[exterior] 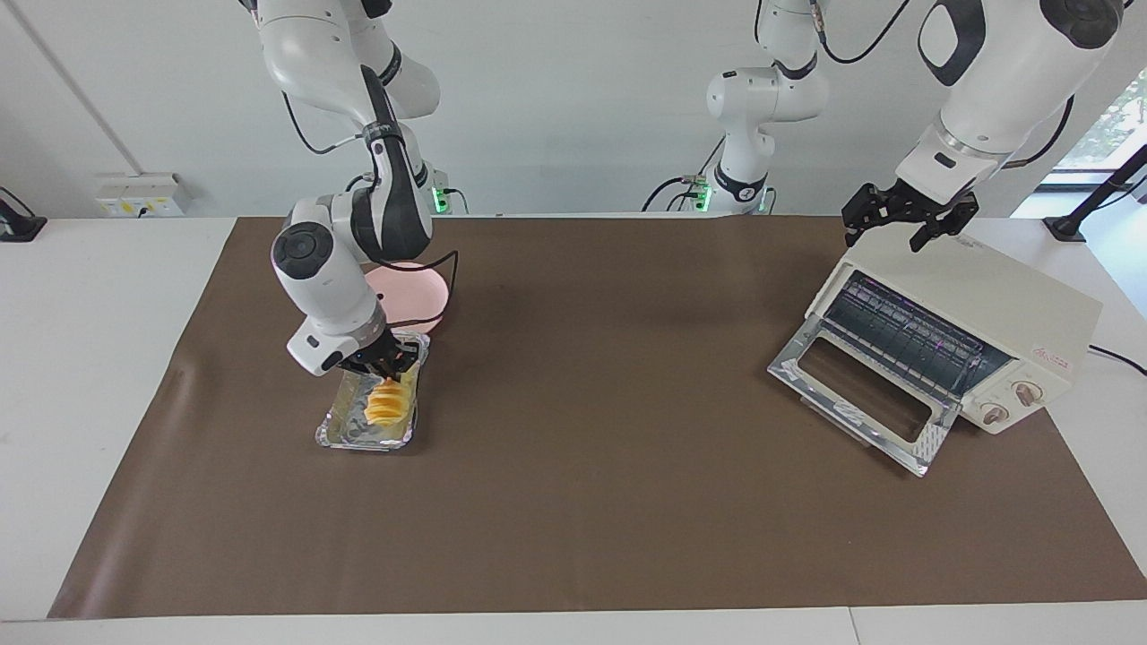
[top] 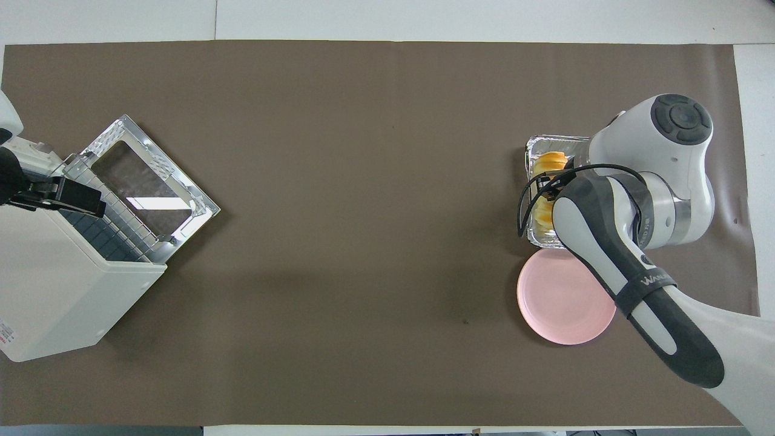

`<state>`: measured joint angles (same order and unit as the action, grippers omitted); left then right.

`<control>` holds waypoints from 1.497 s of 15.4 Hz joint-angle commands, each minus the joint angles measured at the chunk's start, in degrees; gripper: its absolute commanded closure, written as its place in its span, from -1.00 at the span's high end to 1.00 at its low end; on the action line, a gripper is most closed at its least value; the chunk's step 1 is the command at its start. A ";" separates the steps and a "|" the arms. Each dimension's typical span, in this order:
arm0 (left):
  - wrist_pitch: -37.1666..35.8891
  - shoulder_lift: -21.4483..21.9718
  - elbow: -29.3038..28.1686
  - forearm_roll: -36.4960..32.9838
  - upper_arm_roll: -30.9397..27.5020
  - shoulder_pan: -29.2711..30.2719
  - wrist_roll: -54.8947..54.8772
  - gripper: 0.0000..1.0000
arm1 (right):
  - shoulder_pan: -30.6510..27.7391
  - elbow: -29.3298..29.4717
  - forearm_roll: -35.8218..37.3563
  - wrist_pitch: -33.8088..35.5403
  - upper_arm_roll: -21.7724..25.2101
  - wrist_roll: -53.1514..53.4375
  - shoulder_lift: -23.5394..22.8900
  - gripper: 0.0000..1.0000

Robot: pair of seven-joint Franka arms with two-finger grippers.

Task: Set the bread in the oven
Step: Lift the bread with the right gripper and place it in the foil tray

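Brown matting covers the white tabletop (exterior: 90, 376), and a pale wall is seen only in the facing view, where the arm bases stand.

At the right arm's end of the tabletop a silver foil tray (exterior: 340, 434) lies just beside a pink plate (exterior: 421, 300), the plate being nearer to the robots. The bread (exterior: 387, 405) is found over the tray, gripped around its middle by the right gripper (exterior: 387, 365), whose fingers are pinched narrowly onto the loaf. In the facing view only the loaf's front part is seen below the gripper; whether the loaf touches the foil cannot be told. In the overhead view the bread (top: 548, 163) is half hidden by the right arm's dark forearm, so that only two orange pieces are shown, and the right gripper itself is covered.

The loaf's long axis is laid along the tray's length, running from nearer the robots to farther from them, with both ends free.

At the left arm's end the oven (exterior: 1004, 313) is set with its glass door (exterior: 860, 394) dropped open and the wire rack exposed. The two knobs are shown only in the facing view. The left gripper (exterior: 907, 226) is held wide apart over the oven's top edge, and the left arm waits there.
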<state>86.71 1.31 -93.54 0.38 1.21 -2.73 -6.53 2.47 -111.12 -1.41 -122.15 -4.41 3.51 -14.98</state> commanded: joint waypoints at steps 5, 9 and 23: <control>0.13 0.80 -0.24 0.85 0.28 0.62 0.02 1.00 | -2.81 6.59 0.26 5.58 -0.34 -2.52 -0.05 0.97; 0.13 0.71 -0.24 0.85 0.28 0.62 0.02 1.00 | -7.47 7.41 0.52 5.43 -0.25 -9.73 -1.01 0.98; 0.13 0.71 -0.24 0.85 0.28 0.62 0.02 1.00 | -8.36 -6.48 0.53 -5.91 -0.25 -10.54 1.70 -0.02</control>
<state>86.71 1.31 -93.54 0.38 1.21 -2.73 -6.53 -5.55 -115.02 -1.25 -126.78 -4.41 -6.44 -15.32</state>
